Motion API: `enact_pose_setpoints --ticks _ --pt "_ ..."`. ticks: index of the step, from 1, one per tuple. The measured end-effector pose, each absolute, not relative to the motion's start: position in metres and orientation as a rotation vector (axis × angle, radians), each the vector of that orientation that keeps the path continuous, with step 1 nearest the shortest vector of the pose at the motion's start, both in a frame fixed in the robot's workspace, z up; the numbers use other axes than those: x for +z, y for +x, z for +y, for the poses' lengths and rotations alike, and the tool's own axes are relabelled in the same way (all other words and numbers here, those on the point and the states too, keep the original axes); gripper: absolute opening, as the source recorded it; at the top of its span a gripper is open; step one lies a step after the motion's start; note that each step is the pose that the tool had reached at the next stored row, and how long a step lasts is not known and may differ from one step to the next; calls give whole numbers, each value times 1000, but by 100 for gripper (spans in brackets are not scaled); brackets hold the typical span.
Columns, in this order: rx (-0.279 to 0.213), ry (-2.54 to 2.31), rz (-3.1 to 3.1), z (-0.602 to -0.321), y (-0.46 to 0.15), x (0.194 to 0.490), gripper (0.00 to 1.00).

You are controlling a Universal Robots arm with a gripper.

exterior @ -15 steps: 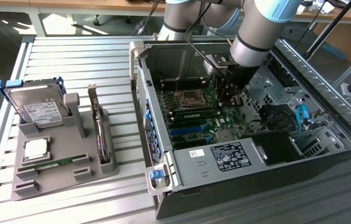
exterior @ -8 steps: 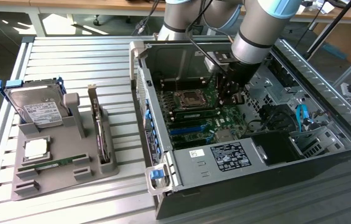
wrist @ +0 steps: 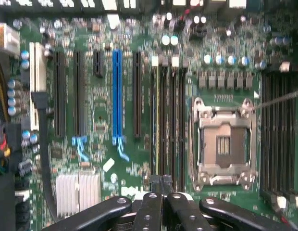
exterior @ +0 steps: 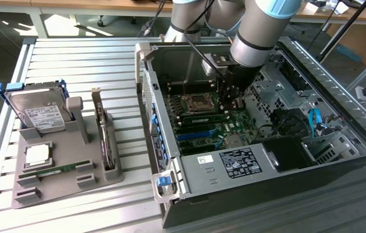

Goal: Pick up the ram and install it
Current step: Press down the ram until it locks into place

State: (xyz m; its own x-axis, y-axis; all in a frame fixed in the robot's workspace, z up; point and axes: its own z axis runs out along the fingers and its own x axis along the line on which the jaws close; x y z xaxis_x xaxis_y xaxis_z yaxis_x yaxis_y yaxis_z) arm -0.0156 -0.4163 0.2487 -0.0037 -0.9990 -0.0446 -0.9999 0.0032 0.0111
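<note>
The ram (exterior: pixel 202 119) sat lengthwise in a motherboard slot beside the processor socket (exterior: pixel 199 102), where its clips could lock it. The gripper (exterior: pixel 230 98) hovered clenched over its end, grasping nothing (fingers together). The wrist view showed the slots (wrist: pixel 166 125) edge-on; the exterior view showed the grey holder (exterior: pixel 60 167) on the counter (exterior: pixel 72 63).

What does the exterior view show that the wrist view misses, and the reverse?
Exterior view alone: the grey holder beside the case, carrying a hard drive, a silver processor chip and a green ram stick. Wrist view more clearly: the blue slot and the heatsink. Both: the shut tool over the motherboard, beside the processor socket.
</note>
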Motion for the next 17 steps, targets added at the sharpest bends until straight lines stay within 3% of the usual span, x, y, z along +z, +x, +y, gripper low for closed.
enact_pose_setpoints --ticks 17 --pt "60 -2200 2207 -416 -57 244 10"
